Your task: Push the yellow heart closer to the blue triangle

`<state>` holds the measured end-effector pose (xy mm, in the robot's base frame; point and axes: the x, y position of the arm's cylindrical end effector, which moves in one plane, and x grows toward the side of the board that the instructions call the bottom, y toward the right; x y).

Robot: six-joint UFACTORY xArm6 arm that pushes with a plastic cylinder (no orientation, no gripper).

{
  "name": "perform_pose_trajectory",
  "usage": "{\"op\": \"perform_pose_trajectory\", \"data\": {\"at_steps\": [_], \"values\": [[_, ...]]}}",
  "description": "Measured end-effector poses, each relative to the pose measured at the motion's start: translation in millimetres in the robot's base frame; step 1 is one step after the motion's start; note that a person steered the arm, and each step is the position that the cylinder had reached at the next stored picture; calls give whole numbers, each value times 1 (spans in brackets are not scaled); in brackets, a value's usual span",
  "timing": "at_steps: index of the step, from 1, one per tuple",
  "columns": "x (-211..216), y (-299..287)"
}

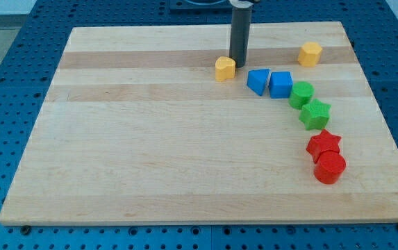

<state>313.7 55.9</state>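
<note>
The yellow heart [224,68] lies on the wooden board near the view's top centre. The blue triangle [257,81] lies a short way to its right and slightly lower, with a small gap between them. My tip [238,64] stands just right of and slightly above the yellow heart, close to or touching its upper right side, and up-left of the blue triangle.
A blue cube [280,84] touches the blue triangle's right side. A green cylinder [301,94], a green star [315,114], a red star [324,144] and a red cylinder [330,167] run down the right. A yellow hexagon [310,53] sits at top right.
</note>
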Motion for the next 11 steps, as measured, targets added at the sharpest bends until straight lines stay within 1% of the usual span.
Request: {"op": "perform_pose_trajectory", "data": {"at_steps": [1,2,3,4,6,7,11], "values": [[-14,-17],[-27,-66],[-5,-107],[-5,-106],[-4,-43],[-4,-43],[45,-9]]}}
